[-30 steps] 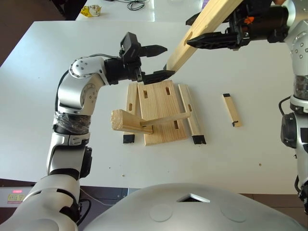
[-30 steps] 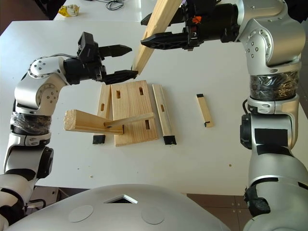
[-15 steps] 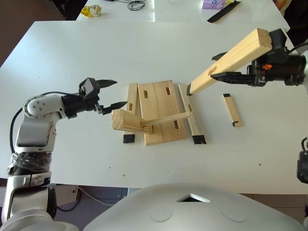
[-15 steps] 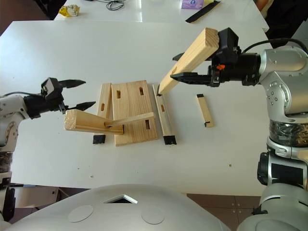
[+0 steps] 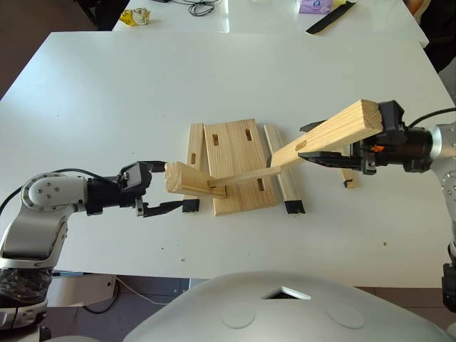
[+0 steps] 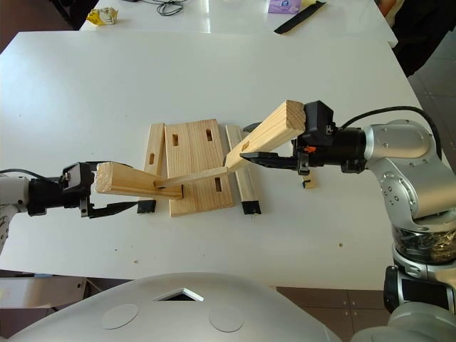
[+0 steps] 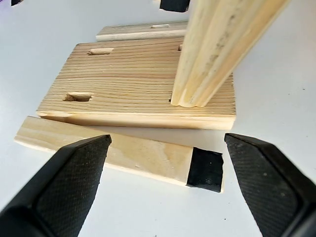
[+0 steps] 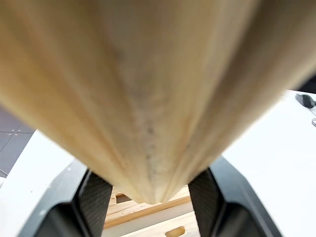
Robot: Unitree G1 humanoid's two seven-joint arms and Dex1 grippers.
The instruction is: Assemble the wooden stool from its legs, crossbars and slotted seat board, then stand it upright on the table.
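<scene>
The slotted seat board lies flat mid-table. A thick leg stands upright in its near left corner, with a thin crossbar plugged into it. My left gripper is open low over the table, just left of that leg. My right gripper is shut on a second thick leg, held slanted, its lower end touching the crossbar's free tip. In the left wrist view the fingers frame the board and a black-capped leg.
A thin leg lies left of the board and another right of it, both black-capped. A short crossbar is partly behind my right gripper. The table behind holds a yellow wrapper and a purple pack.
My right arm has swung the held leg down from high over the table to the crossbar's tip. My left arm has pulled back and sunk beside the standing leg.
</scene>
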